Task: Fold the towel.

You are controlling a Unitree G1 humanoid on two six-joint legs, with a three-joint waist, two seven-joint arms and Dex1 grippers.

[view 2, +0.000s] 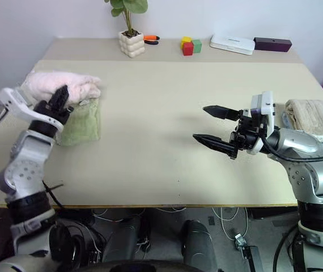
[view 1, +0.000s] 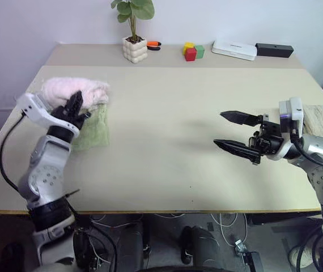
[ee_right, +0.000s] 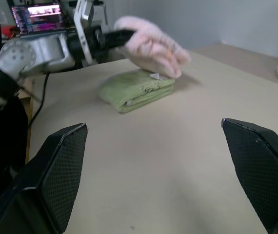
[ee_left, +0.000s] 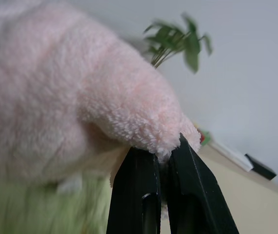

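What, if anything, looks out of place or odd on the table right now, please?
The pink towel is bunched, not flat. The shut left gripper pinches it, and it hangs over the folded green cloth near the table's left edge, overlapping it. The right gripper is open, holding nothing.

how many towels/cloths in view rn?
3. Pink towel pinched in the left gripper, over the folded green cloth at the table's left; beige folded towel at the right edge, behind the right arm.
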